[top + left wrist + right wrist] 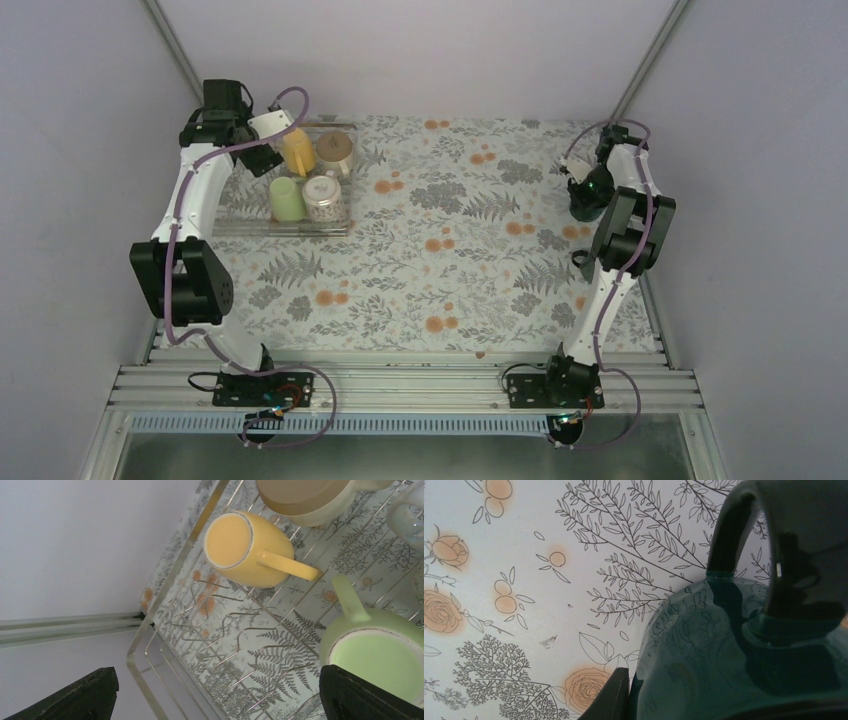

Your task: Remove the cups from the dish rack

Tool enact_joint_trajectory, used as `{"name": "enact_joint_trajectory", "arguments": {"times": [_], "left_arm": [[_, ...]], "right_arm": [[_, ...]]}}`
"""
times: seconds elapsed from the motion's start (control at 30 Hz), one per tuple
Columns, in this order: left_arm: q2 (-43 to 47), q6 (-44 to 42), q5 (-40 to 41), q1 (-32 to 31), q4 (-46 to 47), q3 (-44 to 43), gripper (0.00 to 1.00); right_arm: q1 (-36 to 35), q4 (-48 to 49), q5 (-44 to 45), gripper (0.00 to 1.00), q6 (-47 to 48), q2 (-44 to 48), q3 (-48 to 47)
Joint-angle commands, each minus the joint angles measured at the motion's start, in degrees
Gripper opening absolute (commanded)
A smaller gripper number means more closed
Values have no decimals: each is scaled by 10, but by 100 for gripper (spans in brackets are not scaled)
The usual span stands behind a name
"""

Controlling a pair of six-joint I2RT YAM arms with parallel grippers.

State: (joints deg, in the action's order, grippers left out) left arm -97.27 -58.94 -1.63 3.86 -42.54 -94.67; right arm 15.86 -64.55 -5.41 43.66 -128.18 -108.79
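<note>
Left pincer (220,692) wide open, empty, above rack (148,622), upper left of overhead view; fingers (80,695) at bottom corners of wrist view. Yellow mug (250,550) upside down on bars, upper centre, handle pointing right. Pale green mug (375,650) lower right, by right finger. Cream mug (305,495) at top edge. Patterned mug (325,198) just beside pale green. Right pincer (590,190) at right of overhead view, at dark green mug (694,650), well apart from rack; one finger (611,700) against mug wall, grip cannot be told.
</note>
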Motion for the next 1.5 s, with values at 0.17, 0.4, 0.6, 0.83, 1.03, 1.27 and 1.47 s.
{"name": "enact_joint_trajectory", "arguments": {"times": [0.17, 0.4, 0.6, 0.83, 1.03, 1.27, 1.47], "left_arm": [[-43, 11, -9, 4, -64, -52, 100], [-48, 36, -18, 0, -68, -80, 100], [-57, 73, 31, -33, -25, -81, 100], [-185, 184, 64, -61, -147, -253, 100], [-303, 273, 33, -60, -280, -431, 100], [-356, 312, 13, -63, -332, -458, 90], [-347, 322, -3, -68, -337, -412, 71]], "right_arm": [[5, 26, -4, 26, -5, -3, -10], [4, 34, -7, 54, -4, 100, 6], [-24, 19, 2, 64, -11, 199, 5], [-82, 20, 0, 63, -95, 265, -18], [-108, 48, -7, 61, -135, 304, 17], [-111, 78, -5, 61, -143, 324, 62], [-111, 90, -15, 61, -136, 325, 83]]}}
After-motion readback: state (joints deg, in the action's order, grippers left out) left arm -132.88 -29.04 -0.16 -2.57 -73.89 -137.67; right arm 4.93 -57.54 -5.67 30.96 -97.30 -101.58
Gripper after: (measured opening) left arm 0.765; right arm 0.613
